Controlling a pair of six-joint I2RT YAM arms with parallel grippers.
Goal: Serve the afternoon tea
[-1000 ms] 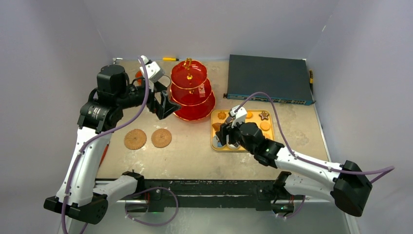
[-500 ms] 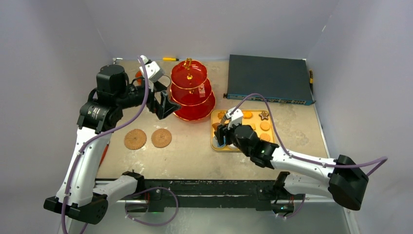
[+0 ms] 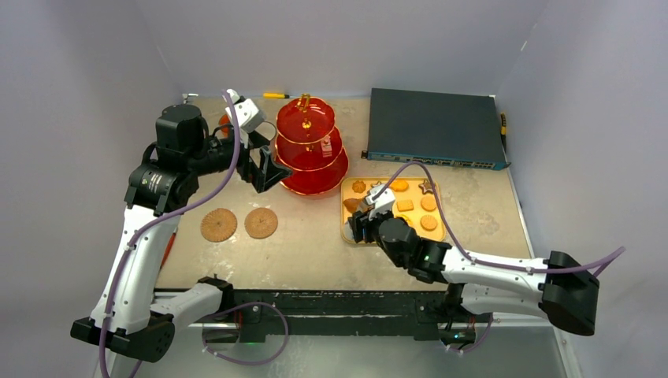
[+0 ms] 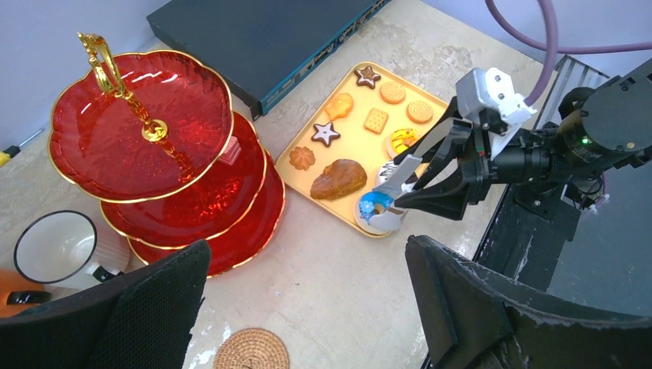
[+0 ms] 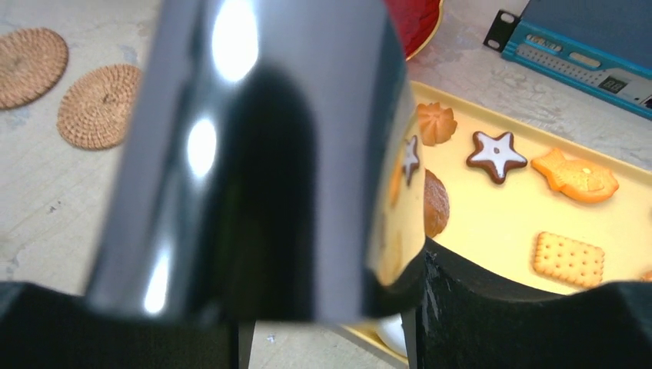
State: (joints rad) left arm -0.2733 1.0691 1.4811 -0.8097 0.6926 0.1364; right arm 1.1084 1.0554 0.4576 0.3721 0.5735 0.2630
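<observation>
moved: right gripper [image 3: 364, 222] at about the same height and place over the tray corner as a second ago, jaws narrower; left arm as before.
right jaws: partly closed, clamped on the silver tongs [image 4: 398, 175], pressing their arms together.
tongs: angled down-left in the left wrist view, tips at the blue-and-white pastry [image 4: 377, 209]; cannot tell whether pinched. blurred and shiny across the middle of the right wrist view.
blue-and-white pastry: on the lower-left corner of the yellow tray [image 4: 354, 146], just beside the brown pastry [image 4: 339, 177].
cookies [image 4: 376, 119]: star, fish, square and round ones spread over the tray, right of centre in the top view.
left jaws: spread wide, holding nothing; left gripper [image 3: 268, 172] hanging just left of the red stand [image 3: 309, 150], apart from it.
red stand: upright, upper middle of the top view.
mugs: white mug [image 4: 65, 246] and orange mug [image 4: 11, 288] at lower left of the left wrist view, beside the stand's bottom tier.
woven coasters [image 3: 219, 224]: two, left of centre in the top view.
dark box [image 3: 433, 126]: upper right, behind the tray.
</observation>
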